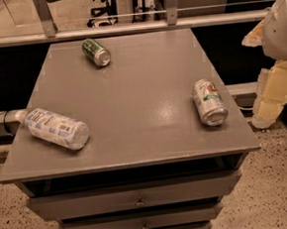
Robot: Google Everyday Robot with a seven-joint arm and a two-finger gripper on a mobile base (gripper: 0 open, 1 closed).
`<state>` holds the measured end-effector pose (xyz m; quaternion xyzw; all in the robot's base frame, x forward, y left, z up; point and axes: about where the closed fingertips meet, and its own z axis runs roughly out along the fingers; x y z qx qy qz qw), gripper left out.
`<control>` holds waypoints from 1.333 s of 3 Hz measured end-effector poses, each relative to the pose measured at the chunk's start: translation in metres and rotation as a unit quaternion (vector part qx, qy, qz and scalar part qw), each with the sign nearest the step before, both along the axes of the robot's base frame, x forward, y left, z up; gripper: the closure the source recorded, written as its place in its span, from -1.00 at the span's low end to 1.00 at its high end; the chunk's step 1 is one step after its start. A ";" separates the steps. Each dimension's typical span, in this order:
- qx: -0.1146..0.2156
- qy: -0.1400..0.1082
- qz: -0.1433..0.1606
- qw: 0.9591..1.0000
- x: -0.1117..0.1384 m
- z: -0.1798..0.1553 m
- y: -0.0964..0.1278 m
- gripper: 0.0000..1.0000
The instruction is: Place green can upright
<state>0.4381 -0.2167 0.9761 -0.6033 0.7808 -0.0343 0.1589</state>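
— Three containers lie on their sides on the grey desk [132, 97] in the camera view, which is the only view. The green can [96, 52] is the farthest, near the back edge and left of the middle, with one silver end turned toward the front right.

— And the others?

— A silver-white can [209, 103] lies near the right edge, and a clear plastic bottle [55, 128] lies near the front left corner. Both are well apart from the green can, so nothing crowds it.

— Where is the pincer?

— Partly in the picture, at the right edge. A white part of the robot [280, 23] and the cream fingers show at the upper right edge, off to the side of the desk. The pincer is wide open.

— So which step is this?

— The very start, I judge. The green can lies down with nothing touching it, so the reach is not yet made.

— What does the next move call for?

— Bringing the pincer across to the far left part of the desk, over the can's dark body, with the jaws set across its round side rather than along its length. After that comes a lift, a quarter turn so one silver end faces down, and a gentle set-down on bare desk. A can on its side may roll when nudged, so coming in from above looks safer than from the side.
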 end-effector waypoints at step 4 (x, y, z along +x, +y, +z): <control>0.116 -0.048 -0.017 0.992 0.128 0.023 0.104 -1.00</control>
